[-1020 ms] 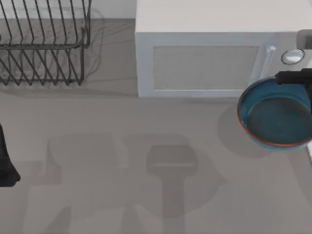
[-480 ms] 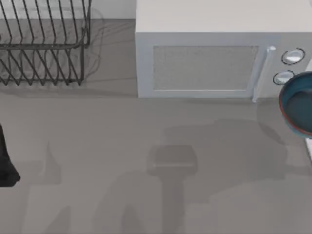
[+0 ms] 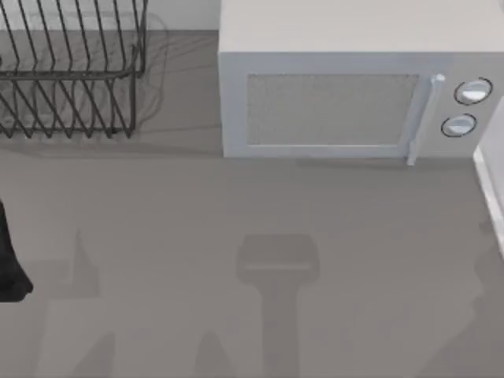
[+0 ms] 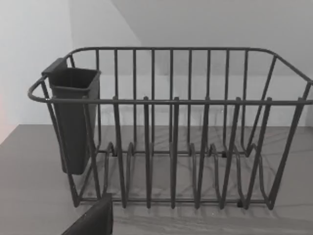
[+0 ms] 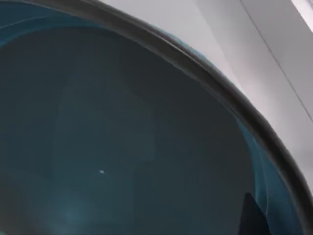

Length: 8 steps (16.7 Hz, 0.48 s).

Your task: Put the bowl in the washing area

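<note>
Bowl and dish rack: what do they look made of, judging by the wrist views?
The bowl looks like glazed ceramic: smooth blue surface with a soft sheen and a darker band along its rim, though glossy plastic can't be ruled out. The dish rack looks like dark coated metal wire: thin, evenly bent rods. Its cutlery cup seems matte plastic.

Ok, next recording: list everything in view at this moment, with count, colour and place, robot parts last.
Microwave: one, white, far side of the table, centre to right, door shut.
Dish rack: one, dark wire, far left corner; a dark cutlery cup hangs on one end.
Bowl: one, blue, close up in the right wrist view.
Table: one, grey.
Left arm: one, black, parked at the table's left edge.
</note>
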Motion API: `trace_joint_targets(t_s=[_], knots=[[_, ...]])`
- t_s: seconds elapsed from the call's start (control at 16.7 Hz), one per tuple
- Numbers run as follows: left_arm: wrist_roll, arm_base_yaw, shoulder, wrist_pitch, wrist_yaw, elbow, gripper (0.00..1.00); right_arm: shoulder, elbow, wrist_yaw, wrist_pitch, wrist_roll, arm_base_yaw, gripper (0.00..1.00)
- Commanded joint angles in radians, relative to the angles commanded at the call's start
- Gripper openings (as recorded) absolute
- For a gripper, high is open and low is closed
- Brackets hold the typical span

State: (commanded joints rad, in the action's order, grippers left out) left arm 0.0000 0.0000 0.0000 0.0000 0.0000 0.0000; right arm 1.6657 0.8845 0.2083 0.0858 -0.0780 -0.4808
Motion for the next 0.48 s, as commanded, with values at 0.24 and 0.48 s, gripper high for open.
trace_joint_targets(t_s=[0.24, 0.48], knots=[[0.0, 0.0, 0.0, 0.0, 0.0, 0.0, 1.0, -0.055, -0.169, 0.109, -0.481, 0.041, -0.088, 0.0], [0.0, 0.0, 0.0, 0.0, 0.0, 0.0, 1.0, -0.121, -0.256, 0.212, -0.811, 0.06, -0.079, 0.0]])
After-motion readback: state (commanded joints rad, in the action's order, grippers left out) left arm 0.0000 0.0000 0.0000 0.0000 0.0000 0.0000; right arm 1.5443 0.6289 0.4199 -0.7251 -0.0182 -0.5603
